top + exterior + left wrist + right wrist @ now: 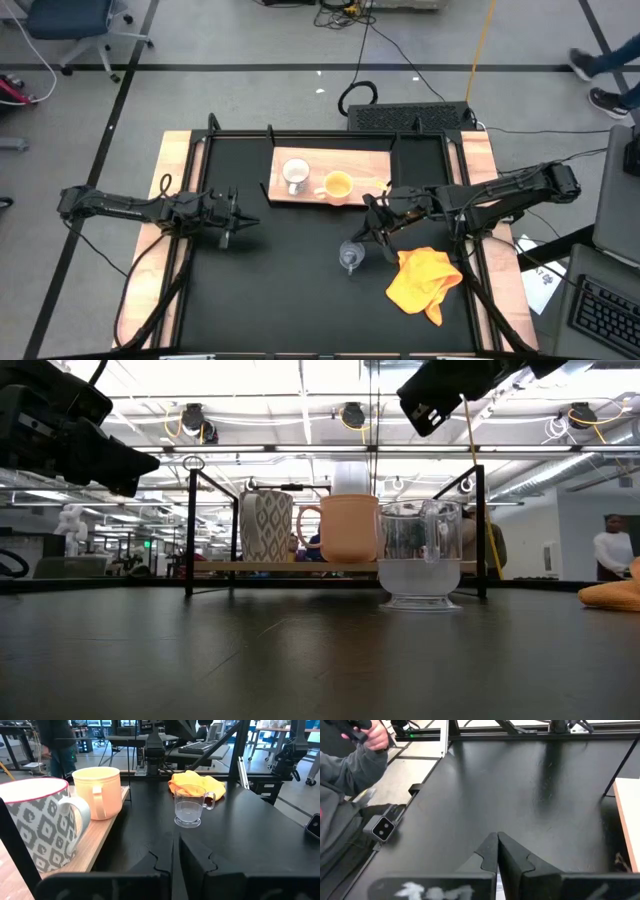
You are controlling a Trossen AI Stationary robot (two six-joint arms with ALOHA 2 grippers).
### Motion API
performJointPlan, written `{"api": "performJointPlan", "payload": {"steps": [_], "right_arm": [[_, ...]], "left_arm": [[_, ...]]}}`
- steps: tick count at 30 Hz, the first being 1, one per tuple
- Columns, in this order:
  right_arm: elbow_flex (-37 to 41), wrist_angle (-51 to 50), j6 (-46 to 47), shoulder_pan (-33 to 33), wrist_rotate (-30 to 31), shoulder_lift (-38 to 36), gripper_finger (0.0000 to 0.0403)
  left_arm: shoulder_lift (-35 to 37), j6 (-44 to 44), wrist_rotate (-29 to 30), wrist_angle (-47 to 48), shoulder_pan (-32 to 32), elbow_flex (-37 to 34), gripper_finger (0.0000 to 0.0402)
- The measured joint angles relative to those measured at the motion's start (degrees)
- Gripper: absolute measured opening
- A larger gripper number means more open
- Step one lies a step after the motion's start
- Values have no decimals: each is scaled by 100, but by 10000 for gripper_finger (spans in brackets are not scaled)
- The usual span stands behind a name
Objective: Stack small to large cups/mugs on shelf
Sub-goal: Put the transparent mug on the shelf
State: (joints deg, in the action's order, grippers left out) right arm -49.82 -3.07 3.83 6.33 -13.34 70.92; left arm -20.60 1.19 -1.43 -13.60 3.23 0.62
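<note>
Presently: clear glass cup [349,256], tabletop, near right gripper [372,228]; likely light, slick, breakable, best taken by rim or handle. Both grippers' jaws together, left gripper [240,222] idle.

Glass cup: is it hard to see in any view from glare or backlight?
High view: glass cup small, faint against the black table. Low view: backlit by bright ceiling lights, but its outline stays clear. Left wrist view: cleanest look, slight sheen on the table.

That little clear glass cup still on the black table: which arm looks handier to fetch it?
The right. Its hand hangs just beside the clear glass cup; the left hand waits farther off.
</note>
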Motion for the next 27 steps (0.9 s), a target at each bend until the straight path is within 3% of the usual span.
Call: {"api": "performJointPlan", "payload": {"steps": [7, 16, 27], "right_arm": [[-478, -883, 105, -28, -20, 212, 0], [-1723, -2366, 123, -31, -20, 1102, 0], [-2000, -3160, 361, -280, -19, 1318, 0]], "left_arm": [[-2, 8, 0, 2, 1, 0, 33], [-2, 102, 0, 4, 2, 0, 33], [0, 161, 0, 145, 2, 0, 33]]}}
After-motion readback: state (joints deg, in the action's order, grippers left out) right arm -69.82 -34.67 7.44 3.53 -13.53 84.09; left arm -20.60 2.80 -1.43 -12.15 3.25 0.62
